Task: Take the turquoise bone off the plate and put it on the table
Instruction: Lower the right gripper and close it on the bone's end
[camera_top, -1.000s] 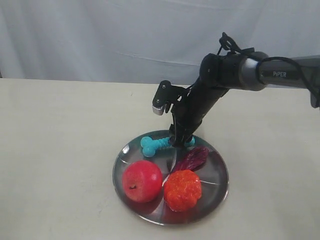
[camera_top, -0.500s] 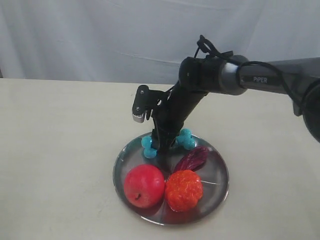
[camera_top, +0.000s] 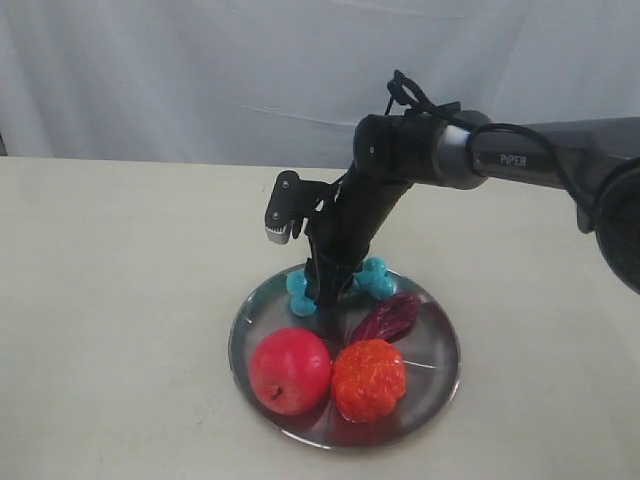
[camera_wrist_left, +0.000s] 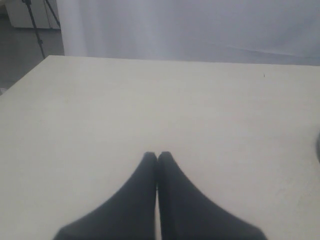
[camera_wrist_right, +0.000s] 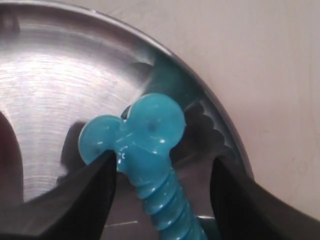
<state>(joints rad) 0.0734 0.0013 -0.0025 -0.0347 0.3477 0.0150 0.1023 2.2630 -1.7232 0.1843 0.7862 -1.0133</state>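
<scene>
The turquoise bone (camera_top: 374, 279) lies at the back of the steel plate (camera_top: 440, 385), its knobbed ends showing on either side of my right gripper (camera_top: 322, 296). In the right wrist view the bone (camera_wrist_right: 150, 125) runs between the fingers of the right gripper (camera_wrist_right: 164, 161), which is open and straddles the ribbed shaft just behind one knobbed end. One finger (camera_wrist_right: 97, 185) touches the bone's side; the other stands well apart. My left gripper (camera_wrist_left: 157, 155) is shut and empty above the beige table (camera_wrist_left: 100, 100), outside the exterior view.
On the front of the plate sit a red apple (camera_top: 290, 370), an orange knobbly fruit (camera_top: 369, 379) and a dark red leaf-like piece (camera_top: 385, 318). The plate's rim (camera_wrist_right: 220, 125) curves close beside the bone. A white curtain hangs behind the table (camera_top: 100, 300).
Over the last second my right arm swung left over the bone's middle. It has barely moved since half a second ago. The bone stays on the plate.
</scene>
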